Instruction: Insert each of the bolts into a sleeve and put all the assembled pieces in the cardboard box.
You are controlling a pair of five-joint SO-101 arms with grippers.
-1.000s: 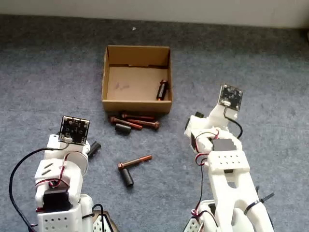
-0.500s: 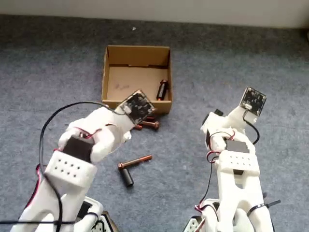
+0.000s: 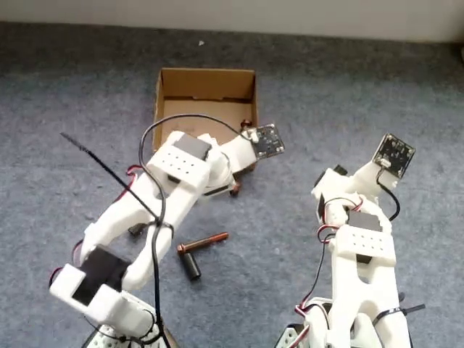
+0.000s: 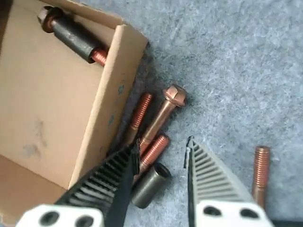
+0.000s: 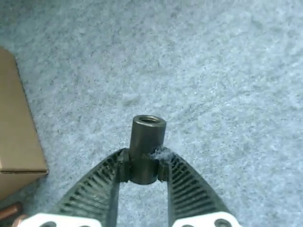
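My left gripper (image 4: 161, 149) hangs open over the carpet just outside the cardboard box (image 4: 102, 118). Under it lie three copper bolts (image 4: 163, 113) side by side and a dark sleeve (image 4: 150, 184), which rests between the jaws' tips. One more bolt (image 4: 260, 168) lies off to the side. Inside the box is an assembled bolt and sleeve (image 4: 71, 35). In the high view the left arm (image 3: 181, 174) stretches to the box's front wall (image 3: 206, 80). My right gripper (image 5: 142, 163) is shut on an upright dark sleeve (image 5: 147, 137) above bare carpet.
A loose bolt (image 3: 203, 243) and another dark sleeve (image 3: 191, 267) lie on the carpet between the two arms. The right arm (image 3: 359, 239) stands to the right of the box. A corner of the box (image 5: 19, 137) lies beside the right gripper.
The left arm swung out from its folded place at the front left to the bolts by the box's front wall. The right arm shifted a little to the right.
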